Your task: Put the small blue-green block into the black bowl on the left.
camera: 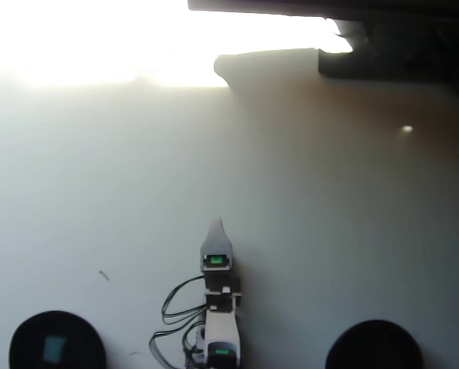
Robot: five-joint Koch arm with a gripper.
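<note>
Block (54, 350) inside the left bowl (21, 338); arm (220, 307) between it and right bowl (374, 346).

Top left of the table (98, 192) is totally blown out by glare in the overhead view, so nothing's readable up there. Both bowls get clipped by the bottom edge: the black bowl on the left (57, 342) and the other black bowl (374, 346) on the right. The little blue-green block (54, 350) inside the left one is just a blurry smudge (no edges to speak of). The gripper (216, 226) shows as a single pointed tip, jaws stacked, so open or closed is anyone's guess. The arm's base runs off the bottom too.
</note>
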